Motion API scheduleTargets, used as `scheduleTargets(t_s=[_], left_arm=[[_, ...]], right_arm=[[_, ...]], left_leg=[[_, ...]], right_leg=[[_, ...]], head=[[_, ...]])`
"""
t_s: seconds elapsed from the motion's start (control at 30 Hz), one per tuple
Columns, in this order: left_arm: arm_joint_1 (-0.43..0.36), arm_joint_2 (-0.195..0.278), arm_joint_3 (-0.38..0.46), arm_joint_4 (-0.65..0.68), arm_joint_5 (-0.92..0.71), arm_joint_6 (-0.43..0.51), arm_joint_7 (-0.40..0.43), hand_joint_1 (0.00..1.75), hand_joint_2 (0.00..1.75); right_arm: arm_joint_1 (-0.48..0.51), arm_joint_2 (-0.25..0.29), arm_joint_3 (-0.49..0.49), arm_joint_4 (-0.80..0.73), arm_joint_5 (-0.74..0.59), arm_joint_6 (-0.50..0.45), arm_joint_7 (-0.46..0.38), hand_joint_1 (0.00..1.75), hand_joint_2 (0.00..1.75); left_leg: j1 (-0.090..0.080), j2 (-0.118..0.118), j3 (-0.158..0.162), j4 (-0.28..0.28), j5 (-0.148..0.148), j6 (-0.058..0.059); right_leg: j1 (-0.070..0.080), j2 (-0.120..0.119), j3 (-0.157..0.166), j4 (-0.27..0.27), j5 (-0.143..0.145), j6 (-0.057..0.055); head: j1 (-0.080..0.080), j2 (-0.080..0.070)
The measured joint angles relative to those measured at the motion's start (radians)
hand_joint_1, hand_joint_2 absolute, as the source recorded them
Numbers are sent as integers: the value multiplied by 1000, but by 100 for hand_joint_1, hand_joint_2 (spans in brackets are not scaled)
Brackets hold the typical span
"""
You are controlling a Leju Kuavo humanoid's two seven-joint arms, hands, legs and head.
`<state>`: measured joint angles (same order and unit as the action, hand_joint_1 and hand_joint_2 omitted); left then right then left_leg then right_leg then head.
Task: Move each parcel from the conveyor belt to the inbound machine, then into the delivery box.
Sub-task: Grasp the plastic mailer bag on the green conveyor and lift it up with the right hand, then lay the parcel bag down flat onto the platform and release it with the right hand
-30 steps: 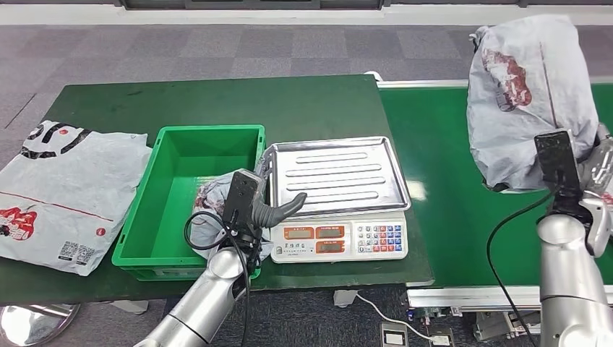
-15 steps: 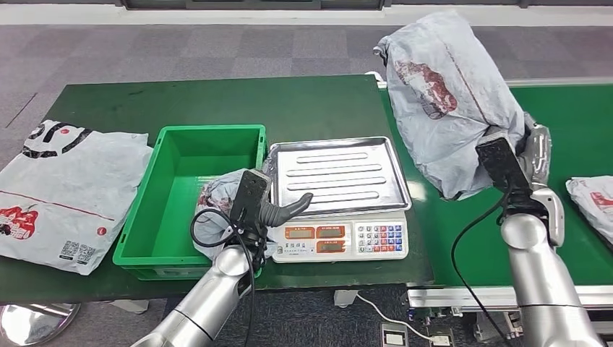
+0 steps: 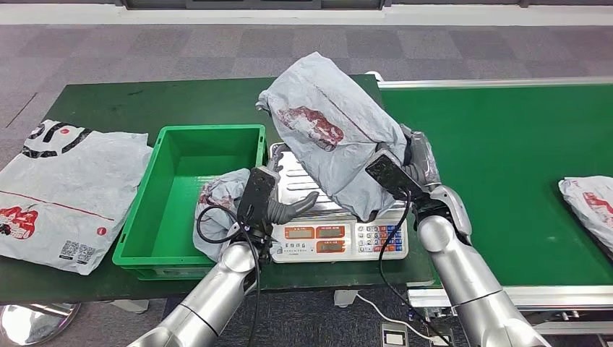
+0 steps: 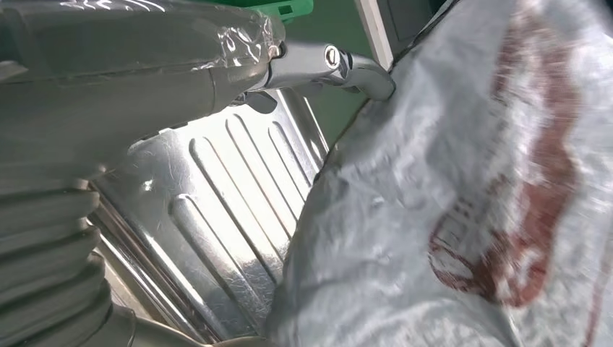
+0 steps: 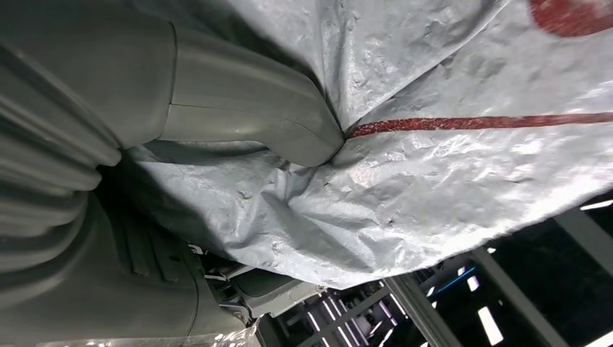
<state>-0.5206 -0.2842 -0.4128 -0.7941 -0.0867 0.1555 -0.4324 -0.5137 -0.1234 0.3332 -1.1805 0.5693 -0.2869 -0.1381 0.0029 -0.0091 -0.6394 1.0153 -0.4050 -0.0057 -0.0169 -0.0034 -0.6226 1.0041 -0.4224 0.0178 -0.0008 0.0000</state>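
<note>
While one grey parcel [image 3: 220, 210] already lies in the green delivery box [image 3: 173, 195], the right hand [image 3: 419, 163], fingers clamped on a second parcel [image 3: 332, 134], hangs it over the scale tray [image 3: 289, 170], left hand [image 3: 278, 210] spread nearby, another parcel [image 3: 589, 206] waiting on the conveyor belt [image 3: 499, 166].

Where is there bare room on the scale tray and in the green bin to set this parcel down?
Scale tray: a bare strip shows toward the green bin; the rest sits under the held parcel in the right robot hand. The left robot hand crowds its front edge. The bin's far half is bare; a parcel fills its near right corner.
</note>
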Motion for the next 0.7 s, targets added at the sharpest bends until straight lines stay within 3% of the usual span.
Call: scheduleTargets(t_s=[0.2, 0.23, 0.33, 0.37, 0.57, 0.7], left_arm=[[-3, 0, 0, 9, 0, 0, 0, 0, 175], [-4, 0, 0, 10, 0, 2, 0, 0, 175], [-5, 0, 0, 11, -1, 12, 1, 0, 175], [-5, 1, 0, 11, -1, 18, 2, 0, 175], [-1, 11, 0, 3, -17, 69, 2, 0, 175], [9, 23, 0, -10, -51, 132, -7, 0, 175]], right_arm=[[-4, 9, 20, 16, 0, 12, 4, 175, 175], [-4, 14, 27, 21, 4, 21, 7, 156, 175], [8, 36, 55, 46, 24, 35, 20, 25, 175], [18, 46, 64, 54, 30, 31, 24, 0, 175], [111, 96, 74, 68, 14, 28, 33, 0, 175], [181, 116, 25, 58, -144, 86, -29, 0, 175]], left_leg=[[0, 0, 0, 0, -1, 1], [0, 0, 0, 0, -1, 0], [0, 1, 0, 0, -1, 0], [0, 1, 0, 0, -1, 0], [1, 1, 0, 0, -1, -1], [1, 1, 0, 0, -2, -1]], right_leg=[[0, 0, 0, 0, 0, 0], [0, 0, 0, 0, 0, 0], [0, 0, 0, 0, 0, 0], [1, 0, 0, 0, 0, 0], [1, 0, -1, 0, -2, -2], [1, 0, -1, 0, -2, -2]], head=[[0, 0], [0, 0], [0, 0], [0, 0], [0, 0], [0, 0]])
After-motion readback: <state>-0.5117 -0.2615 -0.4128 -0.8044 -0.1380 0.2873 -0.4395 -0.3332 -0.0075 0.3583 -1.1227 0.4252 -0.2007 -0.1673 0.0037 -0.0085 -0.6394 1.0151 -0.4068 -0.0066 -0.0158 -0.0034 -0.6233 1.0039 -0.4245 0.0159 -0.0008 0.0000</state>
